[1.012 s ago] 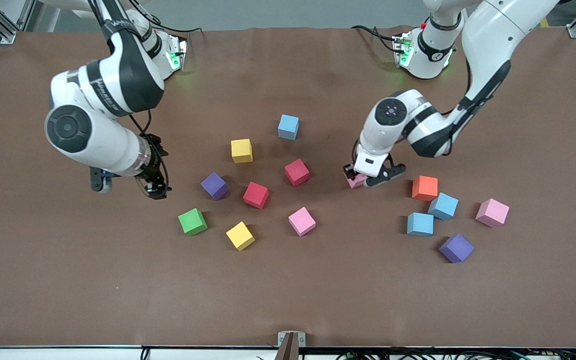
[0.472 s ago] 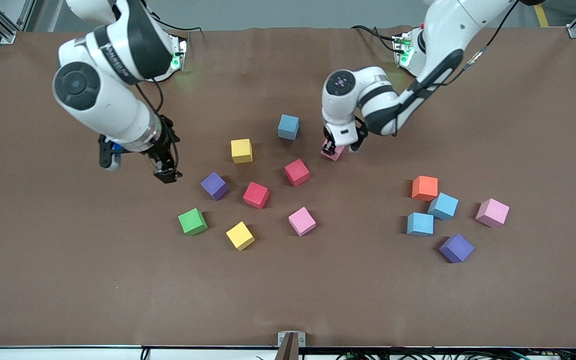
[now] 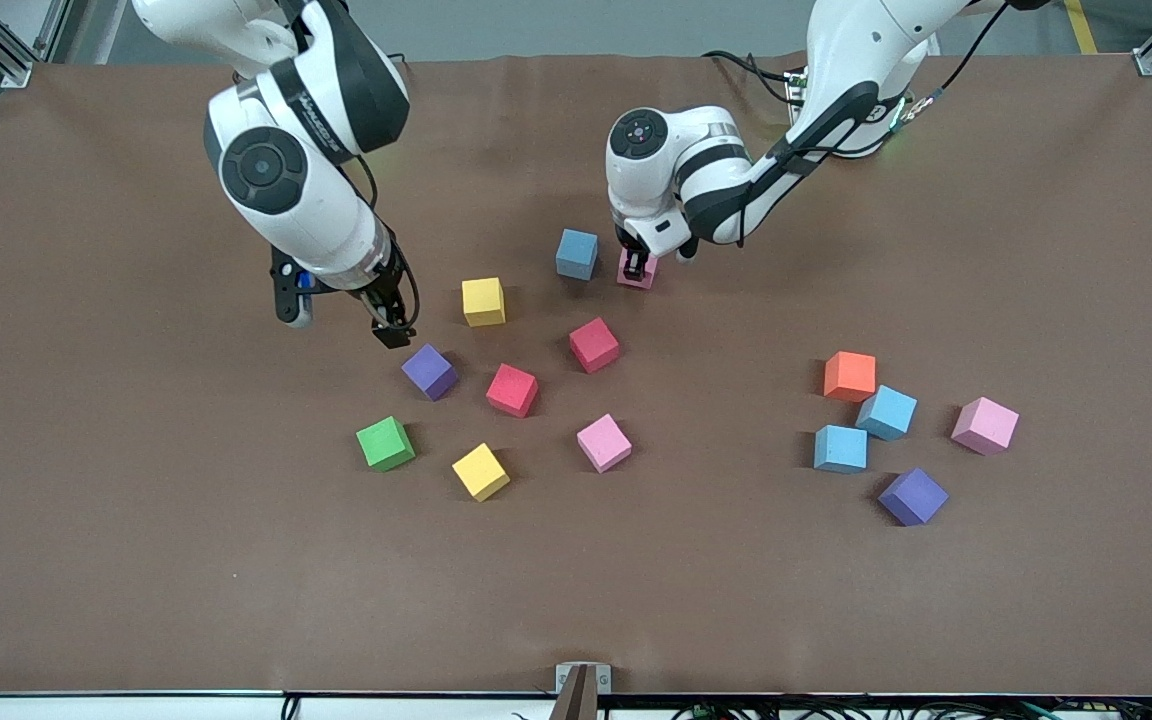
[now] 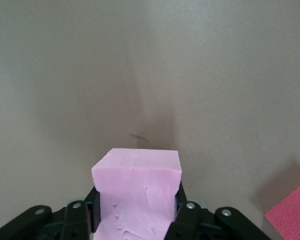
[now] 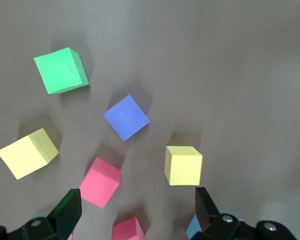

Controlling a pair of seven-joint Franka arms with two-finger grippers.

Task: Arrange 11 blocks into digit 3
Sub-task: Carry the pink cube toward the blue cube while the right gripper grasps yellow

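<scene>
The blocks lie loose across the desk (image 3: 136,560); no two are lined up, so the digit 3 is, as I judge it, not yet begun.

The left gripper (image 3: 638,268) has its jaws shut on a pink block (image 3: 629,277), low over the desk just beside the light blue block (image 3: 576,253) that lies farthest from the front camera. It looks about to be set down there, though I cannot tell whether it already touches the desk. That would be the first placement, with ten more to follow.

The right gripper (image 3: 394,331) hangs with jaws wide apart and empty, over the bare desk just by a purple block (image 3: 429,371).

Count, from the front view:
- Yellow: two, one (image 3: 483,301) near the blue one, one (image 3: 480,471) nearer the camera.
- Red: two (image 3: 594,344) (image 3: 512,389), mid-desk.
- Pink: three, the held one, one (image 3: 603,442) mid-desk, one (image 3: 984,425) toward the left arm's end.
- Light blue: three, two of them (image 3: 886,412) (image 3: 840,448) in the cluster toward the left arm's end.
- Purple: two, the second (image 3: 913,496) in that cluster.
- Green cube (image 3: 385,443): one.
- Orange cube (image 3: 850,375): one.

That makes fourteen blocks in all, three more than needed.
</scene>
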